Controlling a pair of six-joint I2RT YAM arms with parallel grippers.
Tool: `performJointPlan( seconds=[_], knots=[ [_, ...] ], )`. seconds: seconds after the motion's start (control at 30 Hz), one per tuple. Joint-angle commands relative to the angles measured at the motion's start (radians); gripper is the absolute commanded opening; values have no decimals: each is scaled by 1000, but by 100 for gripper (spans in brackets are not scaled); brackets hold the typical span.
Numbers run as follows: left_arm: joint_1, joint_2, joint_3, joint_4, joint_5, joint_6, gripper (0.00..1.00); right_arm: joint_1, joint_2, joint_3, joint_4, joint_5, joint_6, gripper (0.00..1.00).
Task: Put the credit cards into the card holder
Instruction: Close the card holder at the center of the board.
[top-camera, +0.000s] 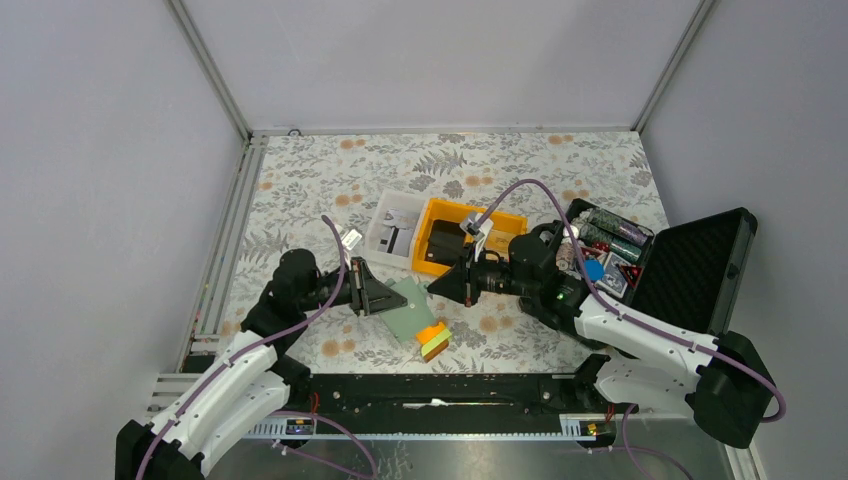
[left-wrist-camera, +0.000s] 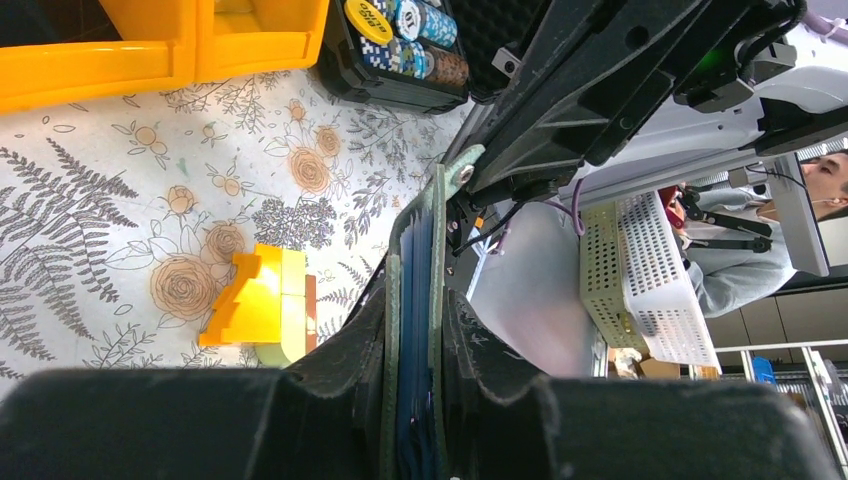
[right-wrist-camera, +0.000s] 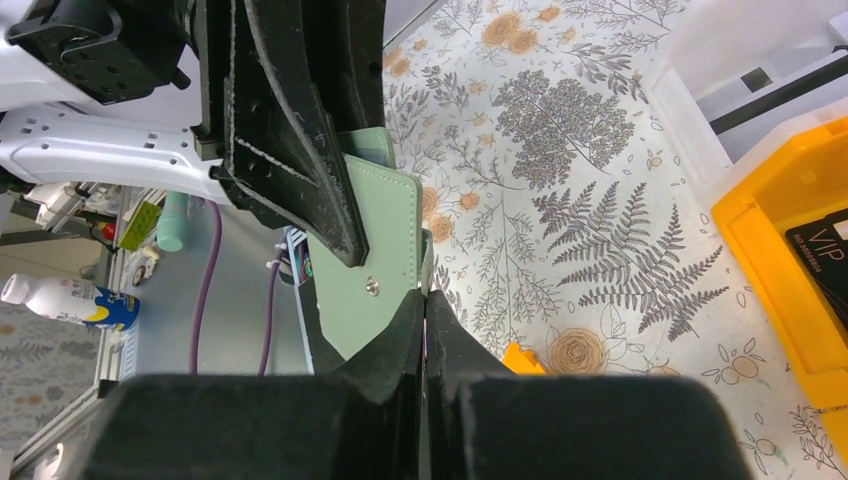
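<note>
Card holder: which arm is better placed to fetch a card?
Right, probably. The left end effector is clamped on the card holder, so it is busy. The right end effector is shut beside its flap, and the black card in the yellow bin lies on that arm's side.

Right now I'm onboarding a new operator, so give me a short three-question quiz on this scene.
1. True or false: the left gripper is clamped on the card holder.
2. Where does the black VIP card lie? A) in the yellow bin B) in the card holder C) in the left gripper
3. Name the round pieces stacked in the black case.
Key: 1 true; 2 A; 3 poker chips.
</note>
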Motion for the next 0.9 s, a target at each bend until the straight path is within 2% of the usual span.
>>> performJointPlan(
  seconds=[0.0,0.13,0.3,0.67,0.87],
  knots=[
    [-3,0,72,-30,-43,20,0,-4,-4,42,39,-59,-33,0],
    [-3,4,72,-29,-119,-63,0,-2,13,48,14,-116,-55,0],
    [-2,28,34,53,-136,-166,0,20,28,57,-2,-162,-75,0],
    [-3,29,10,82,-149,-211,2,125,135,125,-90,-117,-149,0],
    [-3,31,1,78,-167,-220,0,142,144,137,-124,-119,-166,0]
  ],
)
